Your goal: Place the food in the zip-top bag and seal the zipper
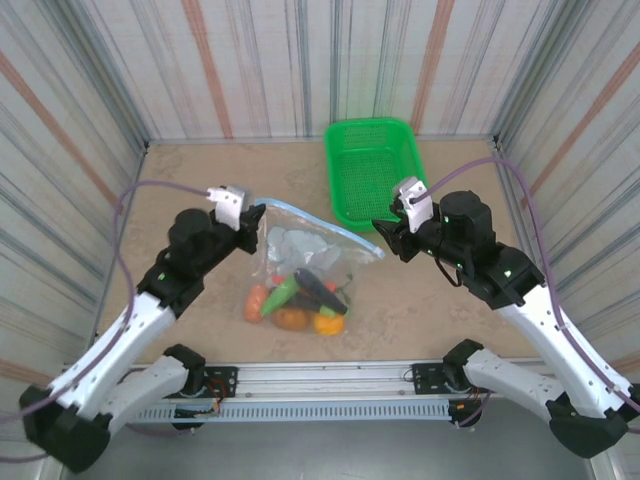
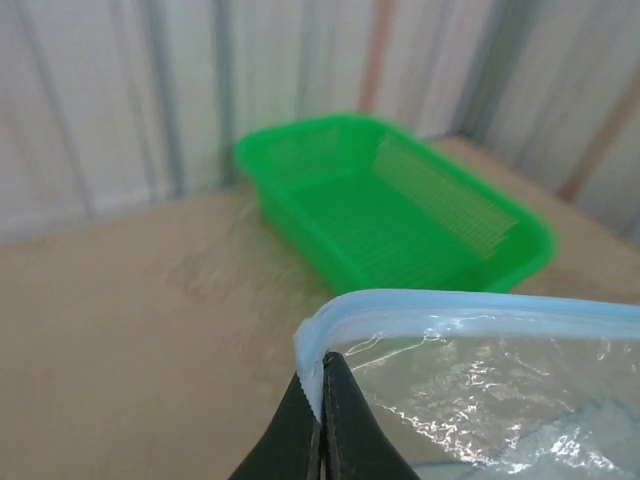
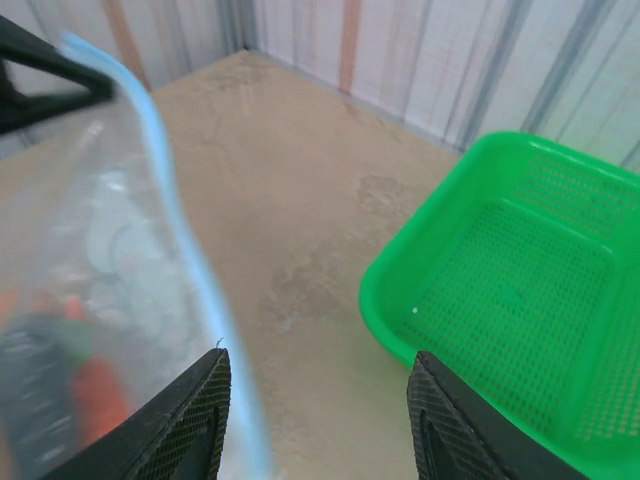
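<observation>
L gripper (image 2: 318, 385) pressed together, pinching one corner of the zip-top bag (image 2: 480, 410) right at the zipper (image 2: 470, 303). R gripper (image 3: 318, 420) spread, nothing pinched. The zipper strip passes just beside one finger (image 3: 195, 420), inside the gap. Zipper edge stretches from L gripper across to R gripper. Food (image 1: 298, 300) is inside the bag, bunched at its low end, below & between the 2 grippers on the counter (image 1: 190, 185). Green basket (image 1: 370, 170) just beyond R gripper, apart from bag.
</observation>
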`<state>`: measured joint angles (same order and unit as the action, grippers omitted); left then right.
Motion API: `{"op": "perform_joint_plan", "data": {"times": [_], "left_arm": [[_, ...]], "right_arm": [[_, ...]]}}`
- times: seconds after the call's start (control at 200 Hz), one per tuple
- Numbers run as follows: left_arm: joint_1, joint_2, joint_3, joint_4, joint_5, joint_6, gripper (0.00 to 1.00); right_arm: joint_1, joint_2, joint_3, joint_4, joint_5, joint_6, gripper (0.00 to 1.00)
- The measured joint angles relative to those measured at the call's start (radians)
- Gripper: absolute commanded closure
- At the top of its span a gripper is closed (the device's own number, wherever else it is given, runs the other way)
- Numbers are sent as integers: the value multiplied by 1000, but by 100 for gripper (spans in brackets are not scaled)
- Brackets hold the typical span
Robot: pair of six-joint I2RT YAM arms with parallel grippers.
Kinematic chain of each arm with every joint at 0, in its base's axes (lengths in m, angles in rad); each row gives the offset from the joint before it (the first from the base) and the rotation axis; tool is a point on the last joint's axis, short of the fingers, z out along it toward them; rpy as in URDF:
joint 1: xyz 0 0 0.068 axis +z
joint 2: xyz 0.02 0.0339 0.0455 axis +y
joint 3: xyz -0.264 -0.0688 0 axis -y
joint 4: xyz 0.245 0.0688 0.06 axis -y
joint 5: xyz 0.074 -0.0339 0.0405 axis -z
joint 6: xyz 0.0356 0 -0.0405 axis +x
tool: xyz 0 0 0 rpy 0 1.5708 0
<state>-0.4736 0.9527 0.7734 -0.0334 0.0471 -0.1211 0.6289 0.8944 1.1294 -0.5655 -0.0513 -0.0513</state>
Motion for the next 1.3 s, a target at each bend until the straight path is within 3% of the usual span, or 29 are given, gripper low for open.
{"op": "perform_joint_plan", "data": {"times": [0.155, 0.301, 0.391, 0.501, 0.606, 0.656, 0.676, 0.686, 0.761, 0.771, 0.786, 0.957, 1.147, 1.302], "left_arm": [[188, 388, 67, -32, -56, -177, 100], [352, 726, 231, -118, -5, -339, 100], [396, 862, 326, -180, 23, -394, 100], [386, 893, 341, -211, 42, -428, 76], [373, 875, 340, -225, 49, -438, 53], [370, 846, 333, -229, 50, -428, 43], [370, 831, 328, -230, 48, -431, 37], [370, 819, 325, -231, 46, -425, 33], [370, 716, 280, -222, 27, -426, 15], [370, 703, 274, -219, 23, -431, 7], [370, 674, 263, -221, 18, -423, 2], [348, 323, 159, -188, -26, -347, 1], [282, 38, 49, -103, -90, -235, 2], [283, -28, -43, -82, -219, -127, 1]], "right_arm": [[-1, 29, -2, -11, 93, 65, 54], [-10, 57, 8, -34, 153, 145, 55], [-13, 110, 41, -72, 163, 183, 52], [-13, 164, 62, -113, 164, 210, 47], [-14, 188, 63, -148, 160, 232, 34], [-14, 191, 63, -156, 157, 247, 19], [-16, 191, 63, -157, 157, 243, 3], [-16, 191, 63, -158, 156, 253, 0], [-24, 181, 62, -160, 147, 253, 1], [-27, 179, 62, -160, 144, 253, 1], [-30, 175, 62, -160, 144, 253, 1], [-51, 68, 11, -106, 178, 220, 1], [-94, -232, -347, 138, 156, 66, 1], [-219, -155, -534, 280, 131, 39, 1]]}}
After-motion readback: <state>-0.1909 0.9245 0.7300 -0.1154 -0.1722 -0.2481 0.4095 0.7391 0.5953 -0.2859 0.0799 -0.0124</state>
